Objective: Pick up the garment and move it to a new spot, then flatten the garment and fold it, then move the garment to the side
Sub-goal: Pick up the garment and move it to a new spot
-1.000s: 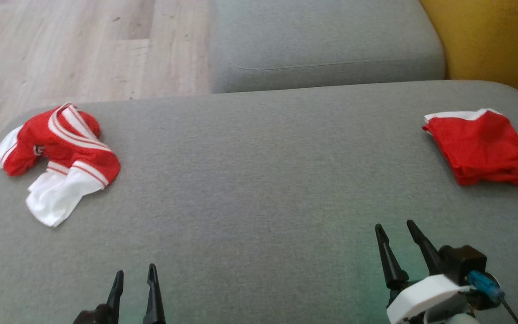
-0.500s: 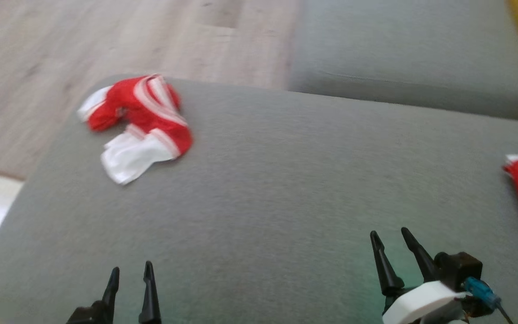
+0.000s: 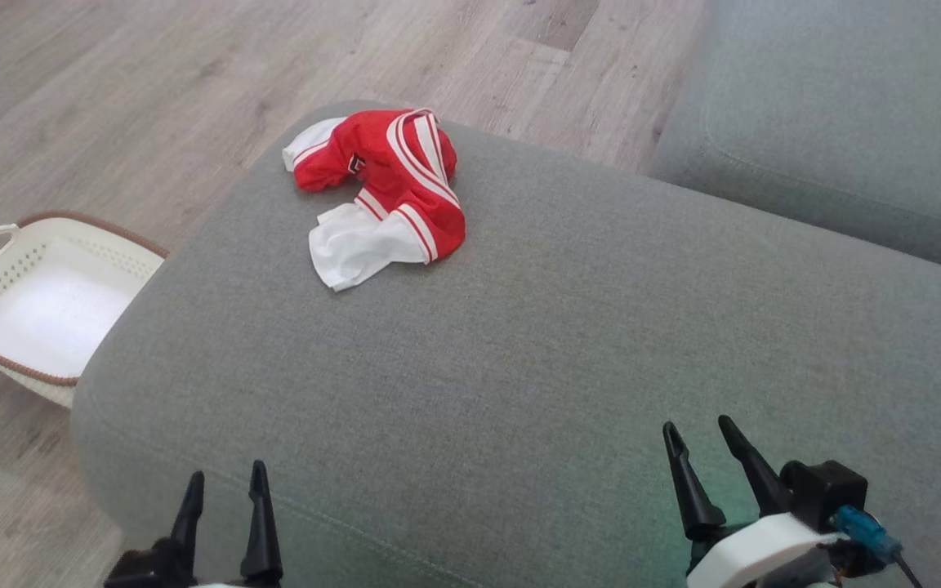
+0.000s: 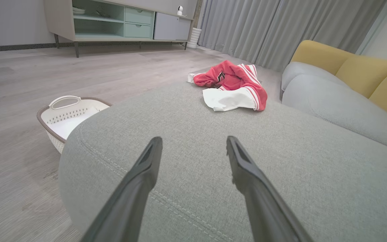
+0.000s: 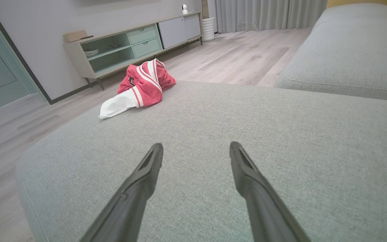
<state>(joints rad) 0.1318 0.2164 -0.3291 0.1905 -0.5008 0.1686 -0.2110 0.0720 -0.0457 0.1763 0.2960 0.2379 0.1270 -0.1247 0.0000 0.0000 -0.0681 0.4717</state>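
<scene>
A crumpled red garment with white stripes and a white sleeve [image 3: 385, 192] lies near the far left corner of the grey ottoman [image 3: 560, 343]. It also appears in the left wrist view as the garment [image 4: 232, 87] and in the right wrist view as the garment [image 5: 139, 87], well ahead of the fingers. My left gripper [image 3: 223, 482] hovers open at the ottoman's near left edge, nothing between its fingers. My right gripper [image 3: 695, 433] stands open over the near right part of the cushion, also holding nothing. Both are far from the garment.
A white plastic laundry basket with a brown rim [image 3: 29, 294] sits on the wood floor left of the ottoman. A grey sofa seat [image 3: 838, 114] lies beyond at the right, with yellow backrests [image 4: 358, 67]. A low cabinet [image 5: 129, 47] stands against the far wall.
The head camera has swung left: the crumpled garment now sits nearer the view's middle, the basket has come into view, and the folded red garment at the right has left it. Both grippers stay open.
</scene>
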